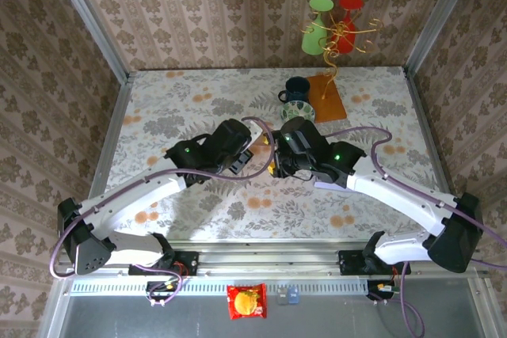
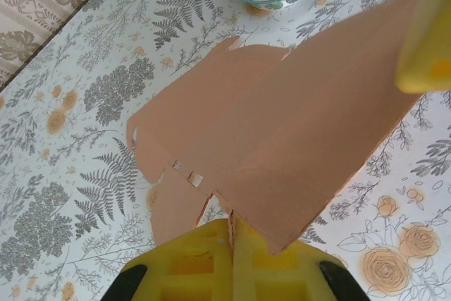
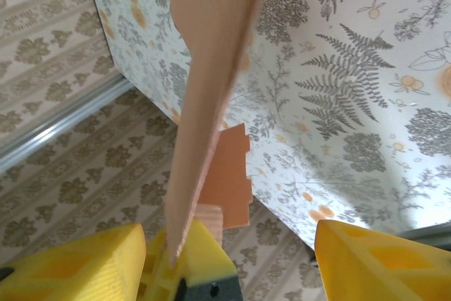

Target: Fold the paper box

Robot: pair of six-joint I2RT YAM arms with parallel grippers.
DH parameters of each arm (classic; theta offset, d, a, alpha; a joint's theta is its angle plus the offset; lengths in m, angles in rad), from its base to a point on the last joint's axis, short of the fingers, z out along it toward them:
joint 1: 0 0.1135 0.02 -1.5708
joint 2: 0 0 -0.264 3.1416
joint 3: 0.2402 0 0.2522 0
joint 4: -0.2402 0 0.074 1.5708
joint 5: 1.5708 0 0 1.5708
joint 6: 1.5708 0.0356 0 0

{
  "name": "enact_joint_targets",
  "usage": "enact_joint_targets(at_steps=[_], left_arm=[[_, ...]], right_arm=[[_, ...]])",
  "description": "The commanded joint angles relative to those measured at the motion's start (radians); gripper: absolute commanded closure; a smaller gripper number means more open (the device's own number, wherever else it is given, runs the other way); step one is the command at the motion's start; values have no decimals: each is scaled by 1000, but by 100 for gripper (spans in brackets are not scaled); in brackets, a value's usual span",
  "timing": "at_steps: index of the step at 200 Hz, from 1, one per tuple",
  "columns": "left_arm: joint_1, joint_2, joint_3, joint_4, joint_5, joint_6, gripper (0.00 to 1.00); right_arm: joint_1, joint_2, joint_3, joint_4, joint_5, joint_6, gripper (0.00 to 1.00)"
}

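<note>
The left gripper (image 2: pixel 232 248) is pinched tight on the near corner of the flat brown cardboard box blank (image 2: pixel 282 125) — mid-table, held up well above the floral tabletop (image 2: pixel 70 174). The right gripper (image 3: pixel 225 237) stands wide — the cardboard's edge runs between its fingers, beside one.

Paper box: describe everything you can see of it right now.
The paper box is a thin tan card blank, mostly unfolded, with notched flaps, small slots and one panel creased upward. It sits tilted over the floral table. The left gripper is shut on its near edge; the right gripper stands open around its far edge.
</note>
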Motion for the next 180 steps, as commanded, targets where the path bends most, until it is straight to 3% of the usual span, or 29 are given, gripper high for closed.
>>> enact_joint_targets(at_steps=[1, 78, 123, 149, 180], left_arm=[[8, 8, 41, -27, 29, -43, 100], [8, 5, 49, -41, 44, -53, 100], [7, 19, 58, -42, 52, -47, 100], [8, 25, 61, -35, 52, -47, 100], [9, 33, 60, -33, 57, -49, 100]], right_arm=[[-32, 33, -3, 76, 49, 153, 35], [-66, 75, -27, 155, 41, 125, 71], [-76, 75, 6, 141, 32, 97, 69], [-84, 71, 6, 142, 27, 84, 81], [-91, 70, 17, 141, 22, 72, 83]])
